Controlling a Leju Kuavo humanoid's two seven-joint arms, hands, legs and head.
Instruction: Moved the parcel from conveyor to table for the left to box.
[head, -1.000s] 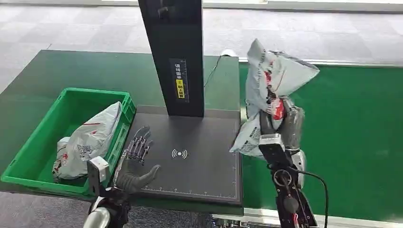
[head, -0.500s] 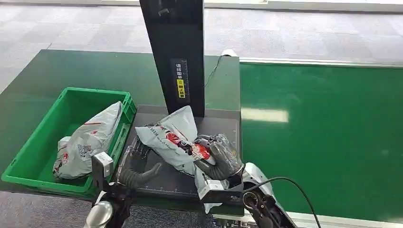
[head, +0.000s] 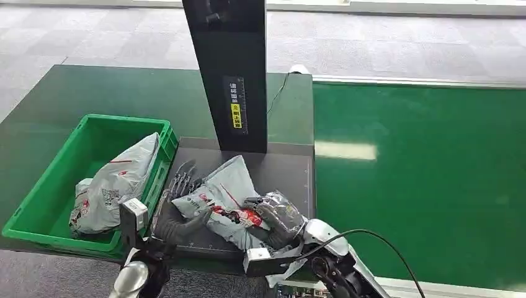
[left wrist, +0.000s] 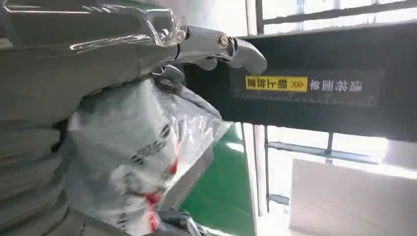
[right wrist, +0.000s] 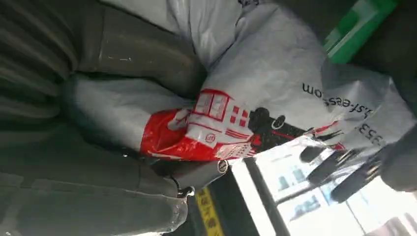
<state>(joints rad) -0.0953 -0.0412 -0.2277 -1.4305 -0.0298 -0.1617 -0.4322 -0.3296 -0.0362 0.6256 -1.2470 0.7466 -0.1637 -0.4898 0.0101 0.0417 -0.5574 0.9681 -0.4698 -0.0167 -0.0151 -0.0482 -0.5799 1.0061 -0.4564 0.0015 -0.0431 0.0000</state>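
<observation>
While the right hand (head: 276, 218) grips the near right end of the grey courier parcel (head: 226, 200), the head view shows the parcel lying on the black scanner pad (head: 285, 174), its long axis running from that hand leftward and a little far toward the left hand (head: 177, 208). The left hand rests at the parcel's left end, fingers spread along its far-left edge and thumb against the near side, touching but not clamped. It is therefore the nearer hand to the green crate (head: 37, 205), which sits just left of the pad on the bench (head: 62, 93) and already holds another grey parcel (head: 111, 183). The black scanner column (head: 226, 68) stands at the pad's far edge; the crate's right wall lies between parcel and crate floor. The green conveyor (head: 422, 180) stretches to the right.

From the left wrist, the parcel (left wrist: 133, 152) lies against the hand's palm side, one finger (left wrist: 216, 44) extended above it, not curled around.

From the right wrist, the thick grey thumb (right wrist: 142, 54) presses into the parcel's bag (right wrist: 265, 78) above its red printed label (right wrist: 196, 130); the left hand's dark fingers (right wrist: 339, 167) touch the far end.
</observation>
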